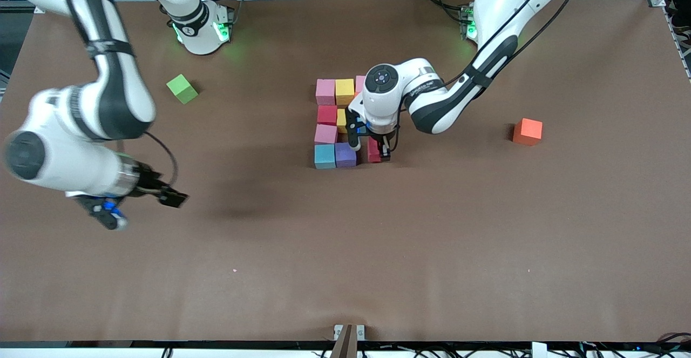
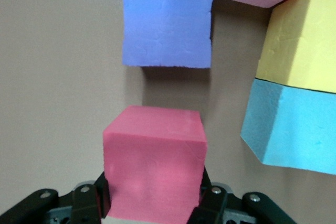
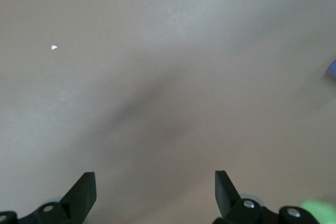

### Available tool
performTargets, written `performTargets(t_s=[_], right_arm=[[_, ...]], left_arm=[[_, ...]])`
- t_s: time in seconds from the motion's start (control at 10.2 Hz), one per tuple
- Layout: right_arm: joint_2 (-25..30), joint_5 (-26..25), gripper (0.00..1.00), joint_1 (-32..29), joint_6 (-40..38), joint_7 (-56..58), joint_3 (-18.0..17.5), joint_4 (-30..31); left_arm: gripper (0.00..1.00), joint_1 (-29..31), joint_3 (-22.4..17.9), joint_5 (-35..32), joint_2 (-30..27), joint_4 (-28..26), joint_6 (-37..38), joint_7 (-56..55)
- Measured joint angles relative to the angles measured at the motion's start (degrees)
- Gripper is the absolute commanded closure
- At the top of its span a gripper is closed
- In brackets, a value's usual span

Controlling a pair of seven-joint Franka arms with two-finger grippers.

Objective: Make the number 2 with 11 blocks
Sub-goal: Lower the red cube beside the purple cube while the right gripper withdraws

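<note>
While left tool (image 2: 153,203) pinches matte, seemingly red cube (image 2: 153,161).

Ten cubes crowd mid-tabletop, building the number 2 (image 1: 340,126). Farthest row: pink block (image 1: 325,91), yellow block (image 1: 345,91), another pink peeking beside it. Below the first pink sit the red block (image 1: 327,114) and a pink one (image 1: 325,134). Nearest row: light blue block (image 1: 324,156), purple block (image 1: 345,154), then a red cube (image 2: 153,166) squeezed in the left claw (image 1: 371,150), just beside the purple. The orange block (image 1: 527,131) sits alone, well apart, toward the left arm's end.
</note>
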State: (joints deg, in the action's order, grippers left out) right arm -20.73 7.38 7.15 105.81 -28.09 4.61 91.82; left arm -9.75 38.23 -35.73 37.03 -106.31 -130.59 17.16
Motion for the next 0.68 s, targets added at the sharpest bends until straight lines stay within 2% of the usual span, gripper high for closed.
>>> performTargets(t_s=[0.2,0.39,0.49,0.68], right_arm=[[5.0,0.1,0.00,0.0,0.6,15.2,3.4,5.4],[11.9,0.1,0.00,0.0,2.8,25.5,4.9,11.6],[15.7,0.1,0.00,0.2,2.8,27.6,4.9,13.5],[19.7,0.1,0.00,0.6,2.8,28.8,4.3,13.8]], left_arm=[[1.00,-2.3,-2.5,-0.9,1.0,1.6,0.0,0.3],[1.00,-4.5,-4.0,-0.9,1.5,3.1,0.0,0.4],[1.00,-5.1,-4.2,-0.9,1.8,3.7,0.0,0.5],[1.00,-6.1,-5.1,-0.9,2.2,4.8,0.0,1.4]])
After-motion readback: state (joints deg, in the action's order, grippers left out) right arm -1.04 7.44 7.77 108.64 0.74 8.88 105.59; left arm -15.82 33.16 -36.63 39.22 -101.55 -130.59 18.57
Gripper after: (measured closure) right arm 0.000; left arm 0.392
